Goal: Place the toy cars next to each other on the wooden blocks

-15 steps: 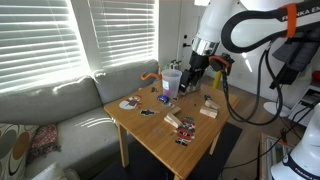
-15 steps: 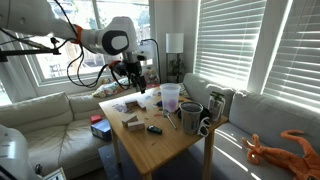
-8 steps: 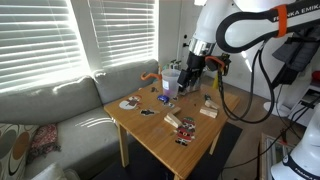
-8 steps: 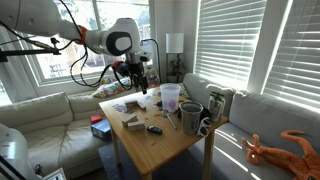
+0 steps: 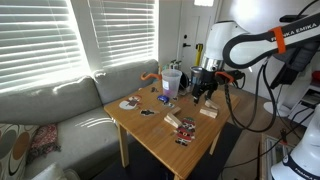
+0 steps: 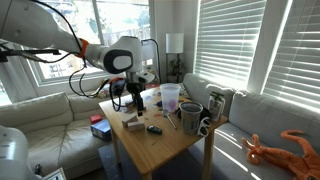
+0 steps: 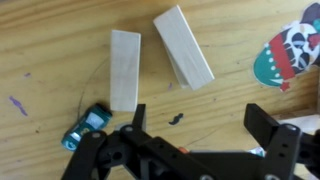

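Wrist view: looks straight down on a light wooden table, with the gripper coming in along the bottom edge.
Gripper: black and two-fingered; it hangs over the tabletop just below the blocks in this picture.
Fingers: spread wide, one finger on the left of the frame, its partner far to the right, and only bare table between them; they hold nothing.
Wooden blocks: two pale tan blocks lie flat on the table. The left one runs straight up the frame and the right one is tilted. They lie close but apart, and the gap widens toward the gripper.
Blue toy car: the blue toy car sits on the table, not on a block, slanted at the lower left corner of the left block. Whether it touches that corner cannot be told. It lies just left of the left finger.
Dark speck: a small black bit lies on the table between the fingers' line and the blocks; what it is cannot be told.
Colourful piece: a red, teal and white patterned item is cut off by the right edge.
Exterior views: in both exterior views the gripper is low over the table, near one edge.
Cup: a clear cup stands just beside the gripper in an exterior view.
Striped items: red-and-white pieces lie nearer the table's front corner, apart from the gripper.
Sofa: a pale sofa stands beside the table.
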You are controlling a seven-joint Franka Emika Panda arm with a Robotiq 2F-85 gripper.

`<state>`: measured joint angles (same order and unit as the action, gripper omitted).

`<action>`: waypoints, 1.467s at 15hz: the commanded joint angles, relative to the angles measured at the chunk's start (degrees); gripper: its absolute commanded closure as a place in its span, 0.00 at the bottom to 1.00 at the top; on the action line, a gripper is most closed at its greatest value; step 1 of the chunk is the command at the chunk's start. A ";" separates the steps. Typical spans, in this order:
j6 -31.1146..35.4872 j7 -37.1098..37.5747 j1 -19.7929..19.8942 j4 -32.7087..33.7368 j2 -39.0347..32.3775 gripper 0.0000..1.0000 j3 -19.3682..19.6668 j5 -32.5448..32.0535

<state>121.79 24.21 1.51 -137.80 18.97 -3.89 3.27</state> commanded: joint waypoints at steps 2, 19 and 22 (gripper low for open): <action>0.90 1.23 1.80 -7.85 8.85 0.00 0.88 0.43; 14.37 -9.39 1.88 -14.94 9.54 0.00 6.68 9.29; 13.95 -10.97 1.54 -14.56 8.27 0.00 7.23 11.34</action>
<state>134.82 15.67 4.23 -152.58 28.61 2.10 11.57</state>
